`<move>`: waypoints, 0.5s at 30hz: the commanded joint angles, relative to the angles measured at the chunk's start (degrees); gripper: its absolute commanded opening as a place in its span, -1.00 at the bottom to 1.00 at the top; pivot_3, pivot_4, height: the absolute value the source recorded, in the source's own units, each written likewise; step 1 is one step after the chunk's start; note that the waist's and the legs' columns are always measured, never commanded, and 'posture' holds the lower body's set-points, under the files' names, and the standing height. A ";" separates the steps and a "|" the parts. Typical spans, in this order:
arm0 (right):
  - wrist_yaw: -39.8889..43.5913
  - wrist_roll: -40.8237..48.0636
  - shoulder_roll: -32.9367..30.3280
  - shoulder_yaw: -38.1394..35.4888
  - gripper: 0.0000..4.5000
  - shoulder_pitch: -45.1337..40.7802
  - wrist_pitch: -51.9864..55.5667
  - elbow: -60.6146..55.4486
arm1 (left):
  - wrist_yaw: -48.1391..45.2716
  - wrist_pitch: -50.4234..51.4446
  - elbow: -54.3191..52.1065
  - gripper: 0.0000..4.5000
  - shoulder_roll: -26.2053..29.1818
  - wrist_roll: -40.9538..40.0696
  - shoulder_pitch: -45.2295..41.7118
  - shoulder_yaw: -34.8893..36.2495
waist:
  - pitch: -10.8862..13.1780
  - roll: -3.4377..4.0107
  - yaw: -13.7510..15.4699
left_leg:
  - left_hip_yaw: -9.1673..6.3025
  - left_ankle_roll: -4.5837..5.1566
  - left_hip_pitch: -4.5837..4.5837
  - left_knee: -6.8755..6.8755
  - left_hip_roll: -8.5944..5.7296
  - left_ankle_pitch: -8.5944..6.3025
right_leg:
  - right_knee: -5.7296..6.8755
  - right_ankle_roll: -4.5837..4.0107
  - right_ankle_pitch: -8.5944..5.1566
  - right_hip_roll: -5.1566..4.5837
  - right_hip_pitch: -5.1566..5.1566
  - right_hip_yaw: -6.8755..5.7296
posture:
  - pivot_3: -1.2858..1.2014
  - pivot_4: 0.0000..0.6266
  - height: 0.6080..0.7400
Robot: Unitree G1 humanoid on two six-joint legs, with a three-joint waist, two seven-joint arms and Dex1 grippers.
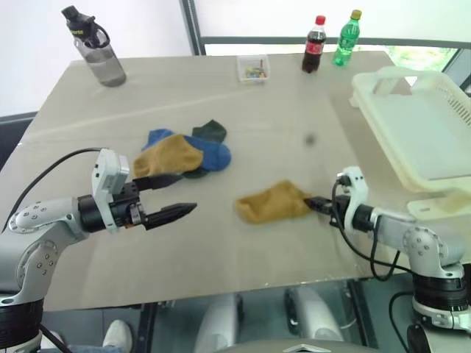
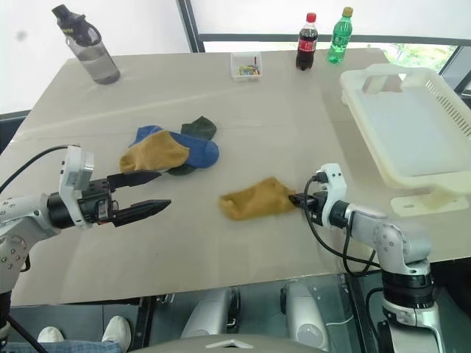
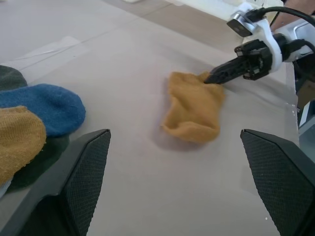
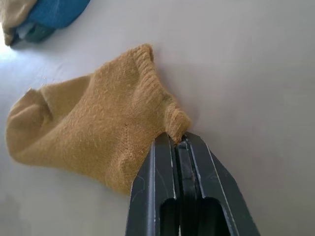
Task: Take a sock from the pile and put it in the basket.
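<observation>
— Beige counter (image 1: 243, 243), wasn't it? What lay on it?

— The pile (image 1: 184, 153) of yellow, blue and dark green socks sat left of the middle. One yellow sock (image 1: 274, 201) lay flat by itself, apart from the pile, nearer the front edge.

— And the right hand (image 1: 315, 204)?

— It was pinched fully shut on the cuff of that lone sock, the sock resting on the counter.

— The left hand (image 1: 173, 195)?

— It hung wide open and held nothing, just in front of the pile.

— Where was the basket (image 1: 423, 125)?

— At the counter's right edge, well apart from the sock. A grey bottle (image 1: 96, 48), a clear box (image 1: 253, 68) and two soda bottles (image 1: 330, 40) stood along the far side.
</observation>
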 commanded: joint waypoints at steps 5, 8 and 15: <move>-4.89 2.63 2.71 -3.57 -0.99 1.89 4.05 -5.35 | 6.35 0.92 -5.43 1.00 -6.81 1.05 -3.37 -10.31 | -0.05 0.02 0.18 | -0.01 0.00 0.01 0.01 0.00 0.00 | 0.00 0.01 0.00 0.01 0.03 0.00 | 0.03 -0.52 1.00; -7.10 2.68 4.88 -3.51 -0.99 2.41 4.75 -6.73 | 13.56 -2.63 -5.17 1.00 -13.36 10.90 -7.17 -20.43 | -0.21 -0.17 0.42 | -0.07 0.00 0.01 0.09 -0.13 0.00 | -0.01 0.02 0.02 -0.03 0.14 -0.03 | 0.03 -0.52 1.00; -9.57 2.26 7.29 -1.78 -0.99 4.76 5.43 -9.84 | 18.87 -4.17 -4.93 1.00 -18.64 19.83 -8.83 -30.40 | -0.27 -0.12 -0.16 | -0.09 0.00 0.06 0.08 -0.18 0.00 | 0.05 0.03 0.03 0.01 0.13 -0.01 | 0.03 -0.52 1.00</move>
